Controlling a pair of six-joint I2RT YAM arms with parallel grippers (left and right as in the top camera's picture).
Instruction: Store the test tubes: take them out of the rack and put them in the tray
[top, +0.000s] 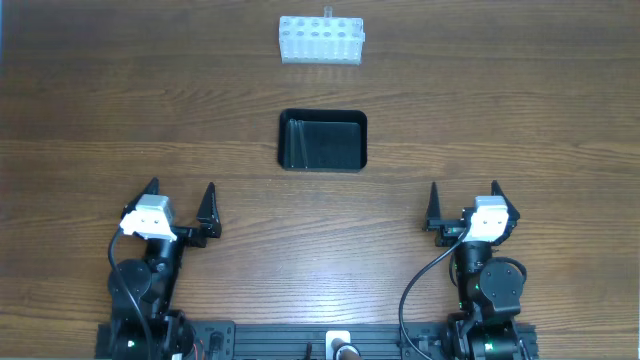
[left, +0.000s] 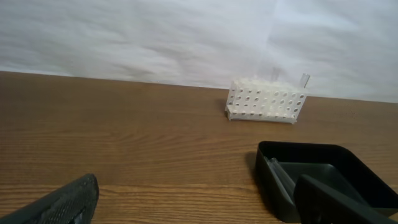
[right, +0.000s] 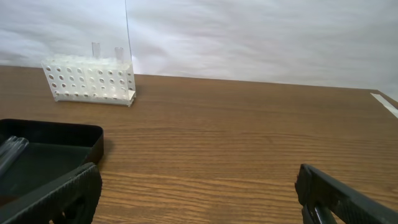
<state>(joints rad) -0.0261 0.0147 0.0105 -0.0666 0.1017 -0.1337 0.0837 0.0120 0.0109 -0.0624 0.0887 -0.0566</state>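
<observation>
A white perforated rack (top: 321, 40) stands at the table's far middle, also seen as the rack (left: 266, 101) and the rack (right: 89, 81). Clear test tubes (right: 118, 54) stick up from it, one tube (left: 304, 79) at its end. The black tray (top: 323, 140) lies nearer the arms, with clear tubes lying along its left side; tray rim (left: 311, 149), tray (right: 56, 140). My left gripper (top: 181, 202) is open at the near left, well short of the tray. My right gripper (top: 464, 203) is open at the near right. Both hold nothing.
The wooden table (top: 520, 110) spreads wide on both sides of the rack and tray. A white wall (left: 155, 37) backs the far edge of the table. The arms' bases stand along the near edge.
</observation>
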